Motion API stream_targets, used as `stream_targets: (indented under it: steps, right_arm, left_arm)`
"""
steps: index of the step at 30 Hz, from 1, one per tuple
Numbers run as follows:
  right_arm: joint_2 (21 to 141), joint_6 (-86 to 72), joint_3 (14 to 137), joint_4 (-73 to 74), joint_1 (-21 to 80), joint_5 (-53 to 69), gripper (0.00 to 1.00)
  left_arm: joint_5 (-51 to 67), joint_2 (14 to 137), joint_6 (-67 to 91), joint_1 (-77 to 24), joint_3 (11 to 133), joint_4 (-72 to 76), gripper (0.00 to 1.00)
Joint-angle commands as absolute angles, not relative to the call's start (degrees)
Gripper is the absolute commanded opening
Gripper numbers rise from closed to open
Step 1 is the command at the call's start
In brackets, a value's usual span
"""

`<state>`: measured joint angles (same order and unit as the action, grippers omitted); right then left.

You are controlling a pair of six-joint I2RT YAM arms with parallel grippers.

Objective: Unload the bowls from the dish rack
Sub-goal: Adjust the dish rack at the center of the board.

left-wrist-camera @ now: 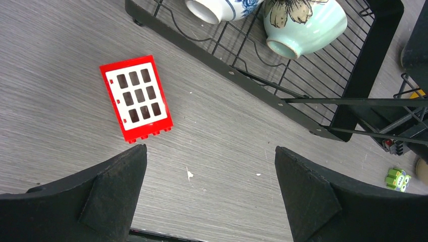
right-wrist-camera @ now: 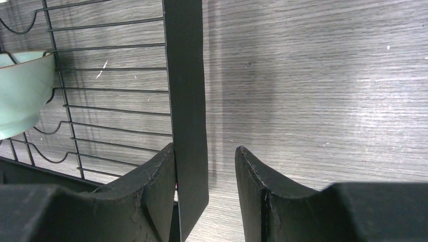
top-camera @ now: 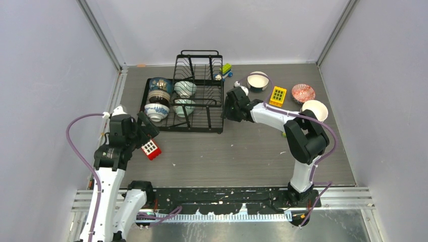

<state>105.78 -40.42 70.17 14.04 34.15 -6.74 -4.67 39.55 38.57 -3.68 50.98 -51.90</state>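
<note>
Loosely, right fingers (right-wrist-camera: 151,191) straddle dish rack (right-wrist-camera: 186,75) edge (unclamped); left fingers (left-wrist-camera: 101,196) gape beside block (left-wrist-camera: 135,98).

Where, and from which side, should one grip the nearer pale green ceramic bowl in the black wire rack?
Probably its upper rim, from above: the nearer pale green ceramic bowl lies tilted in the black wire dish rack, foot ring facing outward, wires below.

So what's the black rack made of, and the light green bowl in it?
The dish rack looks like metal wire with a matte black coating: thin rods, dull surface. The pale green bowl looks like glazed ceramic: glossy sheen, painted flower, foot ring.
</note>
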Motion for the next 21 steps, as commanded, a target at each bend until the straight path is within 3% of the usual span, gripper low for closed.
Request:
stream_targets:
  steps: [1,17,21]
  right_arm:
    - [104.4,-38.3,68.7,18.2,29.5,-10.0,0.47]
    - [101.7,-38.4,67.0,17.7,24.1,-8.7,0.46]
    - [98.5,-39.0,65.8,17.4,24.2,-7.5,0.55]
  left_arm:
    - [-3.8,40.6,38.0,-3.9,51.7,-48.0,0.99]
    - [-7.8,55.3,36.6,-3.7,54.5,-40.7,0.97]
    - [-9.4,60.1,34.6,-2.6,57.4,-38.2,0.94]
